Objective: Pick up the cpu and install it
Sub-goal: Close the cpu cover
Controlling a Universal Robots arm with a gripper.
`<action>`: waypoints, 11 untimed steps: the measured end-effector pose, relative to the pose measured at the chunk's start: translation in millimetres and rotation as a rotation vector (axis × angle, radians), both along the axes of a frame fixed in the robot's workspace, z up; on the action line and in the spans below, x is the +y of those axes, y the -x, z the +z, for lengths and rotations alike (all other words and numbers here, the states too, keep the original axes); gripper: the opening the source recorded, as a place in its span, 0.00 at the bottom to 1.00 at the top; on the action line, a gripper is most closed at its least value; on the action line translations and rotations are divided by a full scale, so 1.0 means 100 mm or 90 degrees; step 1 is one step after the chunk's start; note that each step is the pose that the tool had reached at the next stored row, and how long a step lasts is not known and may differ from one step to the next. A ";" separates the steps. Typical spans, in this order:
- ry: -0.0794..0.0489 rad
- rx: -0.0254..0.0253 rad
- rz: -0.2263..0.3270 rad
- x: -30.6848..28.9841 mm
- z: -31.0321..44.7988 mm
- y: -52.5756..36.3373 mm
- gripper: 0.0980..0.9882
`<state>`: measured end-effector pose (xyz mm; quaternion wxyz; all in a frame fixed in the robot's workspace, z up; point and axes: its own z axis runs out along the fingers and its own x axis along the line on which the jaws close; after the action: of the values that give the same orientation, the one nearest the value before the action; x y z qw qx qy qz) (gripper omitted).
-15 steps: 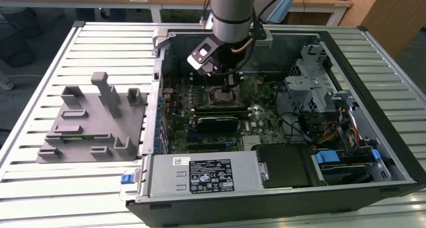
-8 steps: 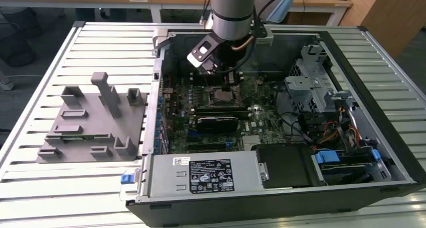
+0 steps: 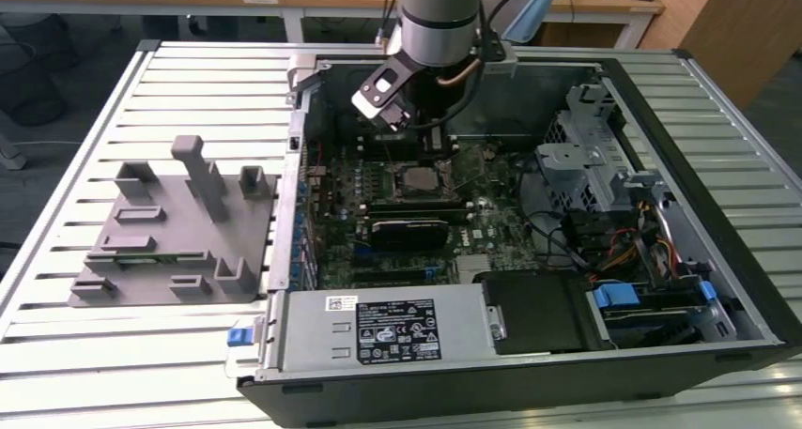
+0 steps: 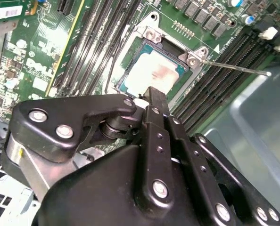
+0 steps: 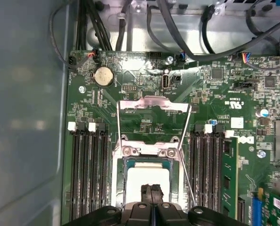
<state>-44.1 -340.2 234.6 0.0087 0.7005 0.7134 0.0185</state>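
The cpu [image 5: 139, 181] lies flat in the motherboard socket, its silvery top smeared in the middle [image 4: 149, 73]. The socket's metal load plate [image 5: 152, 104] stands swung open beyond it, and the thin lever [image 4: 234, 67] is raised to one side. My gripper [image 5: 152, 194] hovers right over the cpu's near edge with both fingers pressed together and nothing between them [image 4: 155, 96]. In the exterior view the gripper [image 3: 430, 140] hangs inside the open computer case, just behind the socket [image 3: 419, 177].
The grey plastic tray with upright posts [image 3: 176, 232] lies on the slatted table at the exterior view's left. Memory slots [image 5: 88, 169] flank the socket. Cables [image 5: 177, 28], a drive cage [image 3: 589, 157] and the power supply [image 3: 389, 328] crowd the case.
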 end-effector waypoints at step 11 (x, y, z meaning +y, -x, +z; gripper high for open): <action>0.000 0.0001 -0.002 -0.068 0.175 0.000 0.01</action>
<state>-44.0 -347.0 252.2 0.0086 0.7016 0.7122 0.0185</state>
